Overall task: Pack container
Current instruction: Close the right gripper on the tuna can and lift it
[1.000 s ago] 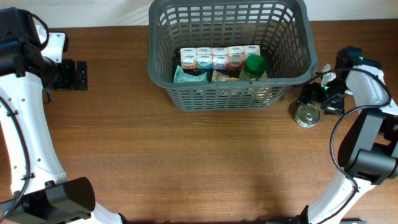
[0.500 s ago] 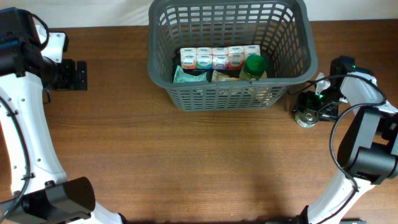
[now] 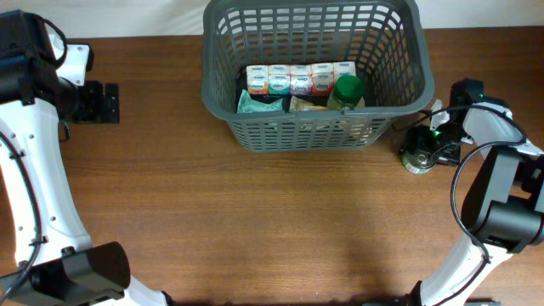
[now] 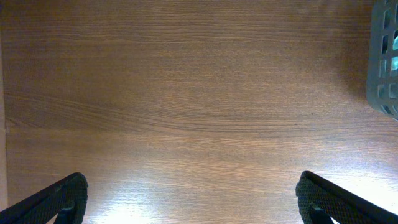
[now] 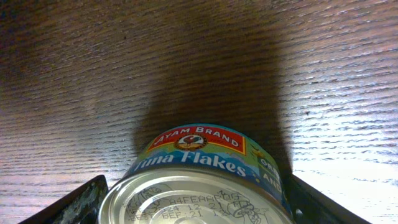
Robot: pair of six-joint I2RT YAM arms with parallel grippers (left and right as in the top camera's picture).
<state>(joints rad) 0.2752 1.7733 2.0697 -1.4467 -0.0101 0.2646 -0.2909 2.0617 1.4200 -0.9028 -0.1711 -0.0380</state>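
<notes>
Overhead view of a wooden table (image 3: 255,221) with a robot arm at each side. Toward the back, a large dark grey basket (image 3: 314,129) with slotted walls, standing just to the left of the right gripper (image 3: 422,155) and well apart from the left gripper (image 3: 100,102). Inside the basket, a row of small cartons (image 3: 300,78), a green-lidded jar (image 3: 347,89) and a teal packet (image 3: 255,104).

Between the right fingers (image 5: 84,202), a tin can (image 5: 199,163) labelled tuna flakes, upright on the table and filling the gap from one finger to the other. Fingers spread wide and close against the sides of the tin can; cannot tell whether pressing on it or only flanking it. From above, only a sliver of the tin can (image 3: 414,161) visible beneath the gripper. Standing in the way between those fingers and the inside of the basket, the tall right-hand wall of the basket.

Fingers (image 4: 59,199) of the left gripper held wide apart above plain table wood. Ahead of them and off to the right, one corner of the basket (image 4: 385,62) at the edge of the view.

Compared with a second ago: tin can then lying clear of the right fingers and plainly visible from above, now straddled and mostly hidden. Hardly any change against half a second ago beyond a slight shift at the wrist. Left arm, basket and its contents unmoved.
</notes>
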